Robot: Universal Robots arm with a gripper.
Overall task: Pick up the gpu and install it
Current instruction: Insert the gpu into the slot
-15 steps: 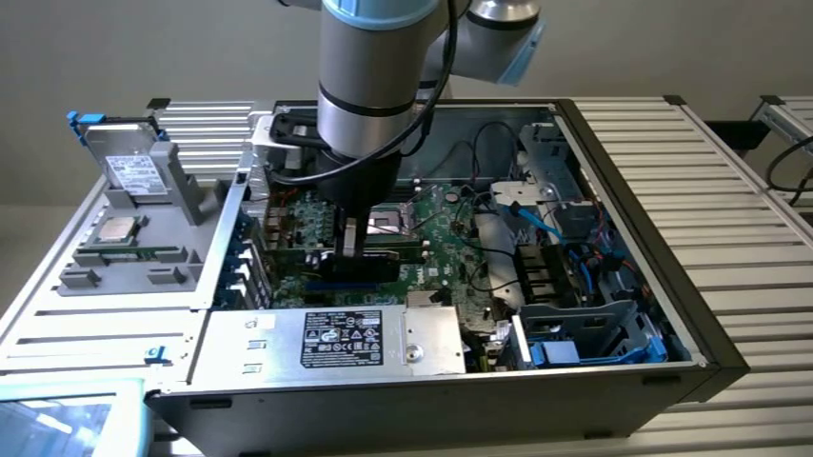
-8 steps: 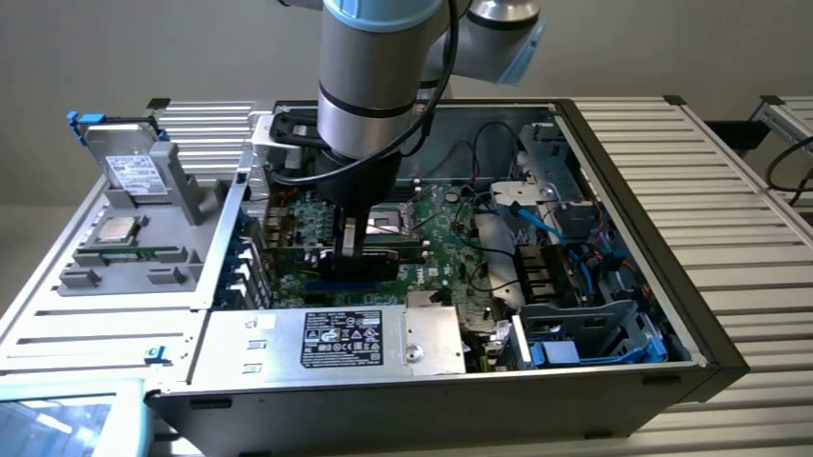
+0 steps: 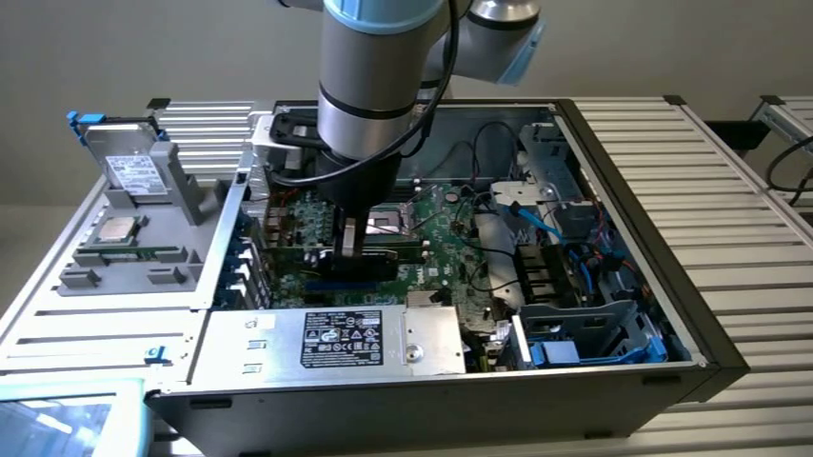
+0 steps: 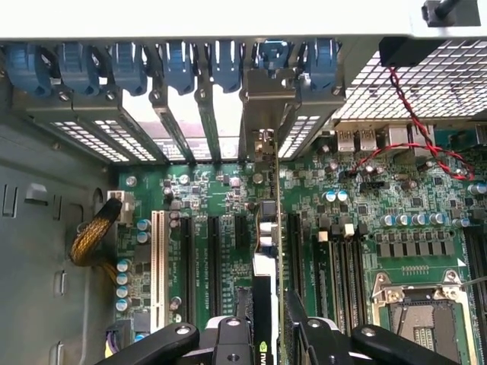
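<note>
While the arm reaches into the open case [image 3: 420,409], the install step looks underway: gripper [image 3: 361,238] low over motherboard [image 3: 439,228], gpu [image 3: 333,255] beneath. Black cables [image 3: 477,205] loop close by.

Wrist view: fingers [image 4: 304,331] opening around the edge-on gpu above a slot, bracket [image 4: 266,106] at the rear openings under blue latches [image 4: 175,65]. Seating calls for square alignment. Red-black wires [image 4: 411,114] lie apart.

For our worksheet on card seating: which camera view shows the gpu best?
The wrist view: the gpu stands edge-on over the motherboard slots, its bracket at the rear openings. In the exterior view the arm hides most of it.
</note>
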